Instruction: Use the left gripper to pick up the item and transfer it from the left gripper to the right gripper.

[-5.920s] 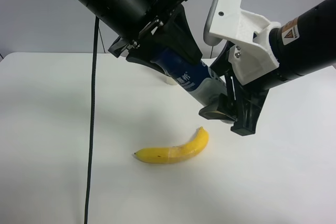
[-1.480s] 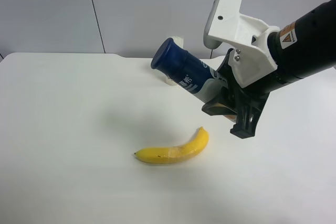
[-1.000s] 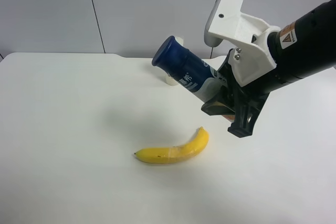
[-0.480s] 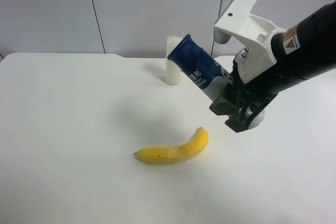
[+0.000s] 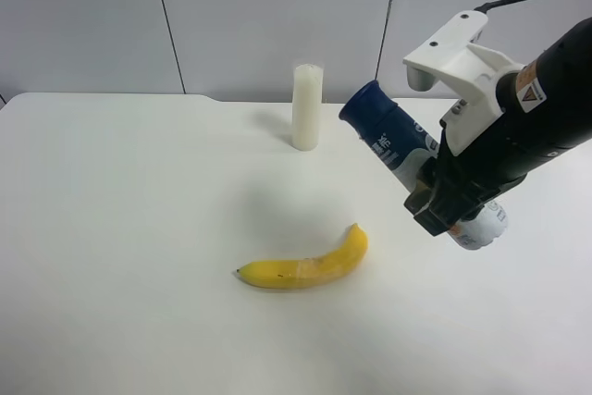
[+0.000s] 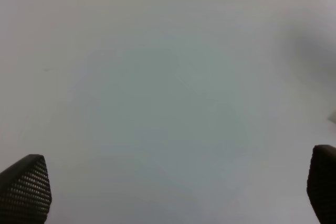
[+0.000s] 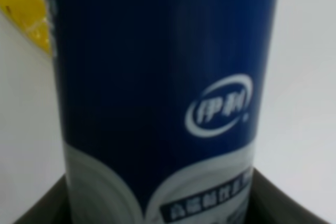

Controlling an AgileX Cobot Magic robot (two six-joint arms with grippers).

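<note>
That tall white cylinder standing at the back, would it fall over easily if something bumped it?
Probably yes: the white cylinder stands upright on the table, tall and narrow, so a nudge near its top would likely tip it. Being round, it would then likely roll. Its weight cannot be judged from here.

Matt white table, glossy bottle, plastic and rubbery gripper parts.

The bottle (image 5: pixel 400 147) I hold has a smooth, slightly glossy printed skin, dark blue above and white below. My right gripper (image 5: pixel 442 213) wears a matt white moulded plastic housing over dull black parts. My left gripper (image 6: pixel 168 182) shows fingertips (image 6: pixel 27 184) with a dotted, rough black texture. The table (image 5: pixel 111 228) looks smooth and matt white. The banana (image 5: pixel 305 265) has a waxy yellow peel. The white cylinder (image 5: pixel 306 106) looks matt.
</note>
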